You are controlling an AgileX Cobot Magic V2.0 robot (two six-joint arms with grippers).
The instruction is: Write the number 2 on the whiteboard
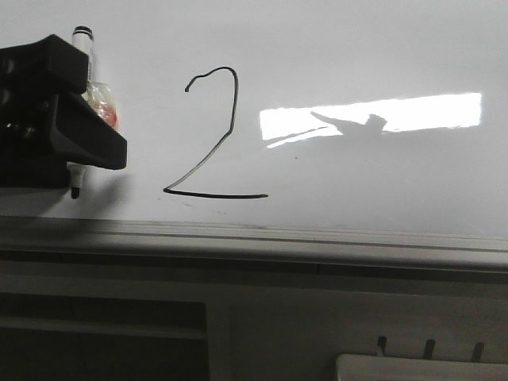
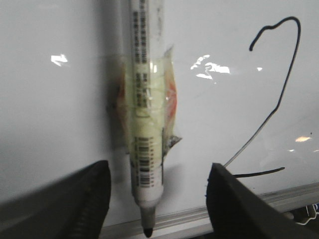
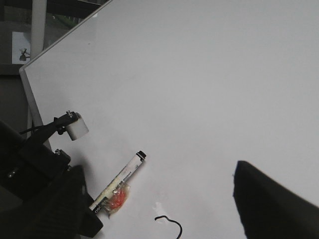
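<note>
The number 2 is a thin black line on the whiteboard, left of the middle. It also shows in the left wrist view, and its hook shows in the right wrist view. A white black-tipped marker wrapped in clear tape with an orange patch lies flat on the board left of the digit. My left gripper is over it, open, with a finger on each side and not touching the marker. My right gripper hangs above the board, open and empty.
The board's grey metal rim runs along the near edge, close to the marker tip. A bright rectangular glare lies right of the digit. A white tray edge shows below the board at the right.
</note>
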